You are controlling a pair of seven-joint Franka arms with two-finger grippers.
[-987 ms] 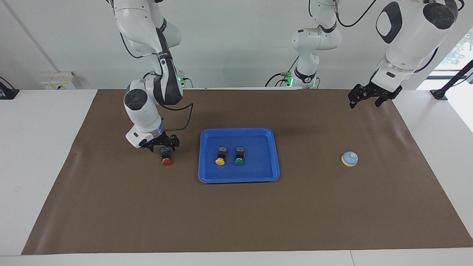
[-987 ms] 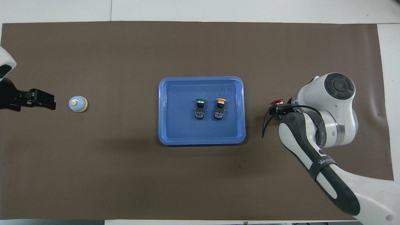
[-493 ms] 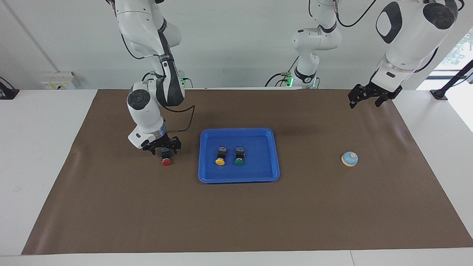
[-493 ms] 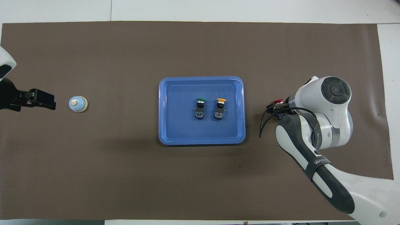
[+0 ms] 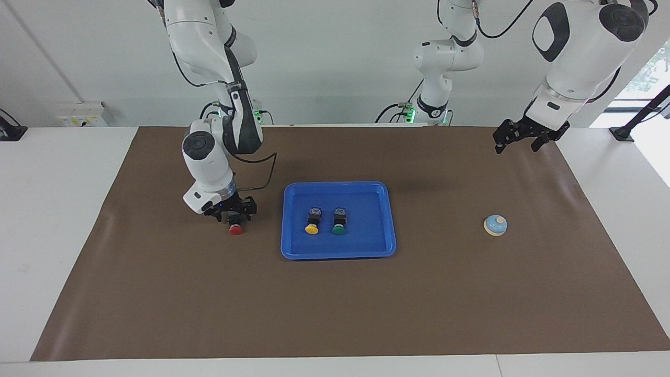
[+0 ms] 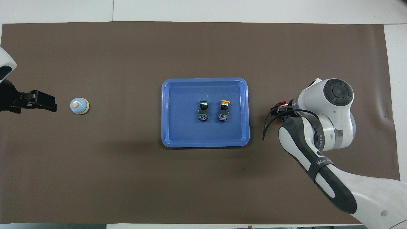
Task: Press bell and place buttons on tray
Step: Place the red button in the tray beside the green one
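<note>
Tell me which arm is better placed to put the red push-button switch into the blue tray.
The right arm. Its end effector is down around the red push-button switch, which lies on the mat beside the shallow blue plastic tray. The left end effector waits raised at the other end, near the light blue desk bell.

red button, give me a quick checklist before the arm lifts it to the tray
1. Right gripper is down over the red button: ok.
2. Fingers closed on it: not yet.
3. Red button lies on the mat beside the tray, not in it: not ok yet.
4. Bare tray floor beside the yellow button and green button: ok.
5. Left gripper waits, raised, away from the path: ok.
6. Bell is well clear: ok.
</note>
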